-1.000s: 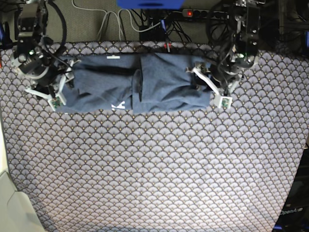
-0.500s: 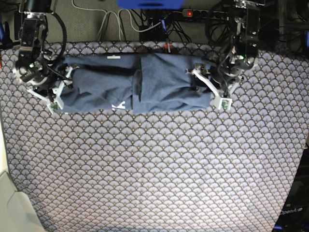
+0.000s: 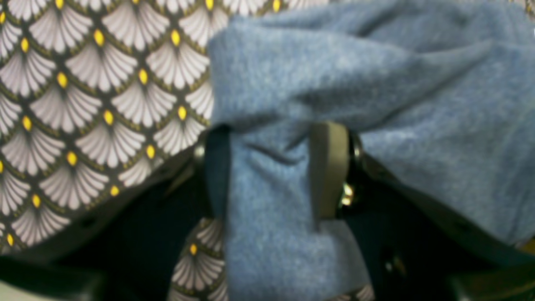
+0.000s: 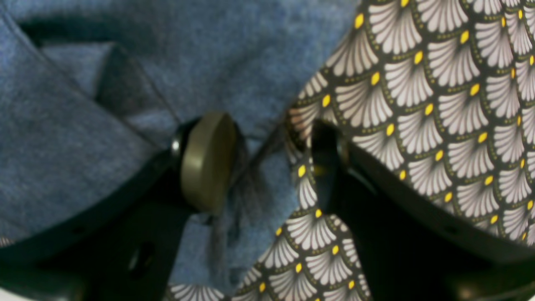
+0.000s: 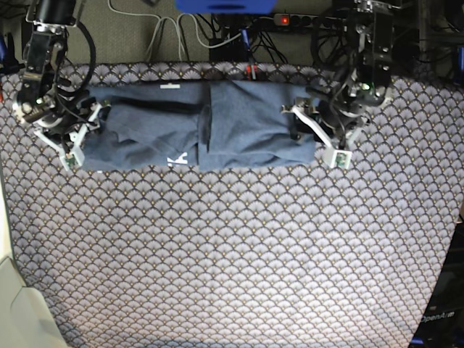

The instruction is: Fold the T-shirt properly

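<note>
Although most of the T-shirt (image 5: 199, 134) shows plain slate-blue cloth, a fragment of white block lettering (image 5: 176, 157) peeks out near its front edge; the letters cannot be read. A small white neck label (image 5: 170, 85) sits on its far edge, too small to read. At the bottom right corner of the base view, pale writing on a dark part (image 5: 438, 317) reads "OpenArm".

The shirt lies folded into a long band along the far edge of the scallop-patterned tablecloth (image 5: 232, 246), its two halves meeting at a crease near the middle.

The left gripper (image 3: 271, 167) is at the band's end toward the cloth's right edge, its pads (image 3: 328, 167) part open over the shirt's edge, with nothing clamped between them.

The right gripper (image 4: 259, 163) is at the opposite end, toward the left edge. Its jaws stand wide apart over the shirt's edge: one pad (image 4: 207, 161) over the blue cloth, the other finger (image 4: 330, 167) over the tablecloth, with nothing pinched between them.
</note>
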